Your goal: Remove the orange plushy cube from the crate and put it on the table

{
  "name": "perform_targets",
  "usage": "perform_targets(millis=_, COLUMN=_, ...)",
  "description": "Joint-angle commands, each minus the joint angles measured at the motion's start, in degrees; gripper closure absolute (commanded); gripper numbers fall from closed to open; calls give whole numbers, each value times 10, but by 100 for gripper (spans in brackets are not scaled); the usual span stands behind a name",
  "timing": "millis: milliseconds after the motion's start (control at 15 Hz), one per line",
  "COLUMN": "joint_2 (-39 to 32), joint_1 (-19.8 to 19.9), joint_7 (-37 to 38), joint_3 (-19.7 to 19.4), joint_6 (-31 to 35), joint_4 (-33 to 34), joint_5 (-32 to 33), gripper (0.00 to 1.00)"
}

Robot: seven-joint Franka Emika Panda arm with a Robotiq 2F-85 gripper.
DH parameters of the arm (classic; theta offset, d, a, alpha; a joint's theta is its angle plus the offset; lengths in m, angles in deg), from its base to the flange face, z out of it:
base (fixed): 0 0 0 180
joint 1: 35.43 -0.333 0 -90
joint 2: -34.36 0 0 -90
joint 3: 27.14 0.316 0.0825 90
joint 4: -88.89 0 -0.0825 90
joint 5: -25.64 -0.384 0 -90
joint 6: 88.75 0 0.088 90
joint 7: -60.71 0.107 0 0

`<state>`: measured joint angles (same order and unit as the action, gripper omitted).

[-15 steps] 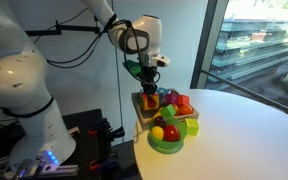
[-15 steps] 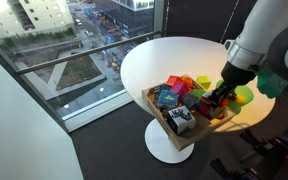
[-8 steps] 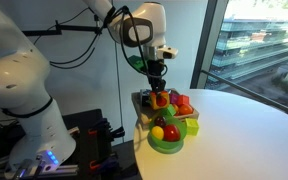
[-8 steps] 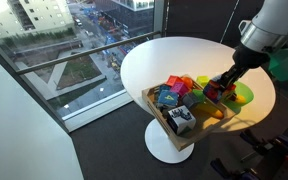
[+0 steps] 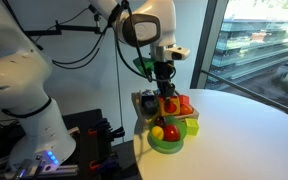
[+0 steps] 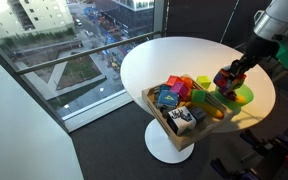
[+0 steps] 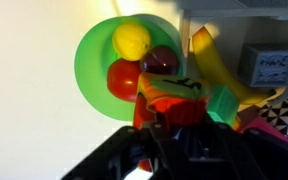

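My gripper (image 5: 167, 96) is shut on the orange plushy cube (image 5: 169, 103) and holds it in the air above the green bowl (image 5: 166, 142). In the wrist view the cube (image 7: 172, 100) fills the space between my dark fingers (image 7: 172, 130), orange with a red face. In an exterior view the cube (image 6: 225, 79) hangs over the bowl (image 6: 243, 95), past the crate (image 6: 162, 121). The light-wood crate (image 5: 141, 104) stands at the edge of the white round table (image 5: 246, 132) and holds several coloured plush blocks.
The green bowl (image 7: 96, 60) holds a yellow lemon (image 7: 132, 40) and red fruit (image 7: 124, 78). A banana (image 7: 216, 62) lies in the crate and a green cube (image 7: 224, 103) by it. The table's edge (image 6: 134, 88) is near a window. The robot base (image 5: 19, 100) stands beside the table.
My gripper has lifted the orange cube out of the crate and carried it sideways over the green bowl.
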<state>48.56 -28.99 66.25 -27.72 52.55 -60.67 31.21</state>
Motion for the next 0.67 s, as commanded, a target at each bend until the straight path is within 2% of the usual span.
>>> perform_targets(millis=0, joint_2=3, joint_1=22, joint_7=22, joint_3=-16, joint_6=-15, joint_4=15, joint_5=25, gripper=89)
perform_targets(millis=600, joint_2=-15, joint_1=77, joint_7=52, joint_3=-52, joint_6=-12, joint_4=28, joint_5=59, gripper=89)
